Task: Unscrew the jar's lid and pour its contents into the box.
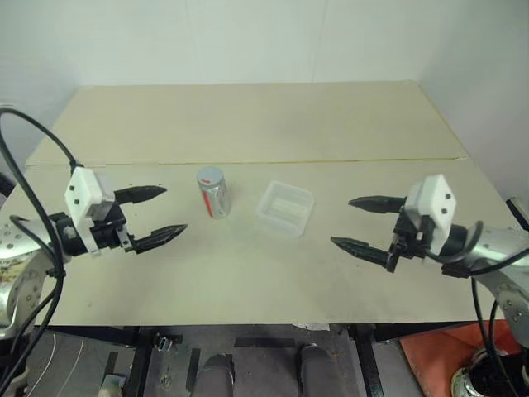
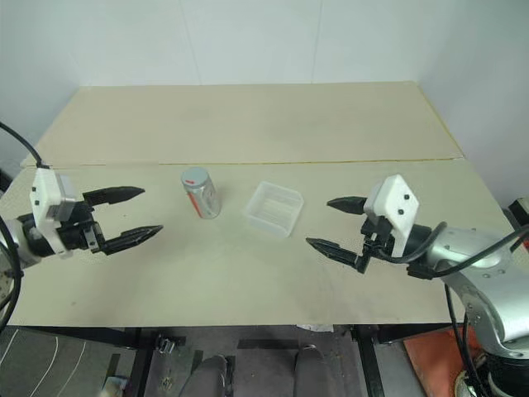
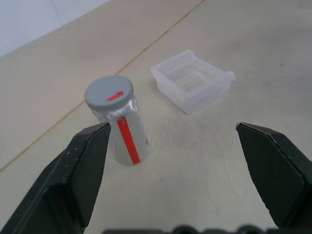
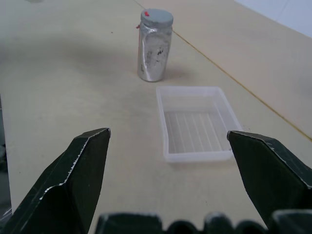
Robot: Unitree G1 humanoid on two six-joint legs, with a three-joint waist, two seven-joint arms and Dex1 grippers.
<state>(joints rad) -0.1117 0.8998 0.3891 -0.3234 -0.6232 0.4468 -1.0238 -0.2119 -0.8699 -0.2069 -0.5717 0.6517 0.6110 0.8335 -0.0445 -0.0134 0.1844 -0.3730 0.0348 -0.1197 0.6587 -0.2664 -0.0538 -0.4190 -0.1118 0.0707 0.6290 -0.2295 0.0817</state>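
Head views: jar (image 1: 212,193) upright near the middle of the table (image 1: 248,124), lid (image 1: 210,176) on. Box (image 1: 285,208) just beside it, toward the right arm, apart from it and empty. Left gripper (image 1: 154,214) near the jar, right gripper (image 1: 361,222) near the box, both above the table, spread wide, holding nothing and touching nothing.

Left wrist view: jar (image 3: 121,120) ahead, closer to one finger (image 3: 73,174) than the other, grey lid (image 3: 109,92) with its red mark on top, red stripe down the label. Box (image 3: 192,80) beyond. Jaws released, nothing between them. Contents hard to make out through the label.

Right wrist view: box (image 4: 195,123) straight ahead between the spread fingers (image 4: 73,180), jar (image 4: 155,45) standing farther off. Nothing grasped.

Likely risks: tall, narrow jar, easy to tip over if one finger arrives before the other, and the off-centre line-up invites exactly that. Weak hold on the body while the lid turns, so the whole jar spins instead of the cap. Light, shallow box, easy to nudge aside with a finger, or to overshoot when pouring, scattering the bits across the table.
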